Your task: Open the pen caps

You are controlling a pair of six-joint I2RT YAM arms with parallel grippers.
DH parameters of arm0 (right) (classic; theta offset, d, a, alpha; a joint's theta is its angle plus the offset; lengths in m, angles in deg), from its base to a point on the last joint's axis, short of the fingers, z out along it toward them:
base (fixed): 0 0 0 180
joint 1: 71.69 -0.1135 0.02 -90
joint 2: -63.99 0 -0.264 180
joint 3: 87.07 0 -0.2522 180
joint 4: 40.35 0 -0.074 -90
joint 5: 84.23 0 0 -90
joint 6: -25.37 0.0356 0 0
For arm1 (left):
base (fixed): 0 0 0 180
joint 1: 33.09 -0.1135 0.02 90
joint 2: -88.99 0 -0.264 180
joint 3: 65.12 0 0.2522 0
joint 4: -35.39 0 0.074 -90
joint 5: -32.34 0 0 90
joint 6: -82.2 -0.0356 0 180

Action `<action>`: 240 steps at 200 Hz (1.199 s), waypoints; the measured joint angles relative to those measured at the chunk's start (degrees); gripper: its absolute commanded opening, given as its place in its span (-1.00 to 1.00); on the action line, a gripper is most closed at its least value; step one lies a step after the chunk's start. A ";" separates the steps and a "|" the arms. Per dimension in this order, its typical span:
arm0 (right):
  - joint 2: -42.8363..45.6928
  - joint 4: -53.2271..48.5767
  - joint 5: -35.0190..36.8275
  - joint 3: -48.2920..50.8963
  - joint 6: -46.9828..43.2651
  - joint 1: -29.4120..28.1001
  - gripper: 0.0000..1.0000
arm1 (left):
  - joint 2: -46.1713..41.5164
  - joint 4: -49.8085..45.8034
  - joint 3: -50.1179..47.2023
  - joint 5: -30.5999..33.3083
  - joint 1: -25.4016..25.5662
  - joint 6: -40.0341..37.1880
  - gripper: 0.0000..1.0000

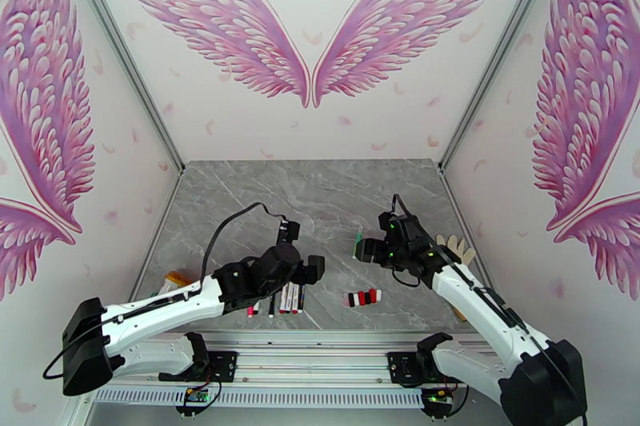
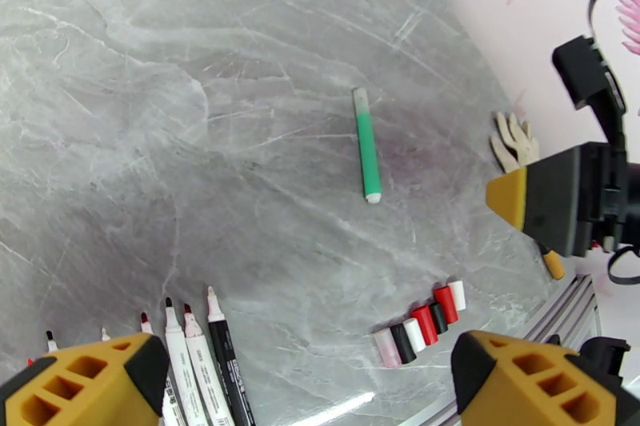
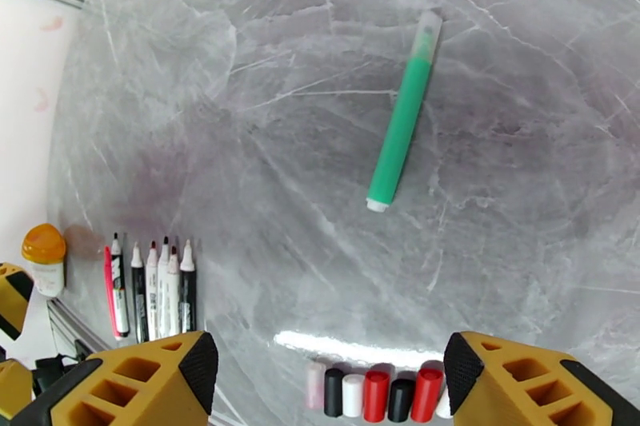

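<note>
Grey marble-patterned desk point(image 1: 320, 196) shows most of the job done. A row of slim uncapped marker pens point(image 3: 152, 292), with white, black and pink barrels and bare tips, lies at the lower left of the right wrist view. A tidy row of short stubby plastic caps point(image 3: 374, 394), red, black, white and pale pink, sits at the bottom centre. One slim green marker pen point(image 3: 398, 128) lies alone in the upper right of that frame, well apart from both rows. Its translucent cap point(image 3: 428, 26) looks to be still on at the far end, so this is probably the last one to open.

The left end effector point(image 2: 308, 384) hangs wide and empty near the pen row. The right end effector point(image 3: 328, 372) is likewise wide and empty, near the green pen. Nothing lies between either one and that pen. A small orange-topped bottle point(image 3: 44, 256) stands at the lower left edge, and a pale hand-shaped glove point(image 2: 516, 144) rests at the right edge of the left wrist view; both are clear of the work.
</note>
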 measured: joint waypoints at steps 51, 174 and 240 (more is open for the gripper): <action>-4.96 1.99 0.00 -0.61 -1.09 2.95 0.49 | -0.85 4.09 -1.68 -5.62 -2.60 -2.03 0.97; -21.38 4.76 0.07 -8.22 -2.91 8.79 0.34 | -0.76 8.20 -2.47 -12.63 -5.18 -4.31 0.97; -28.94 3.72 2.14 -14.91 -3.67 9.75 0.20 | -0.02 9.29 -2.49 -14.53 -5.18 -6.10 0.98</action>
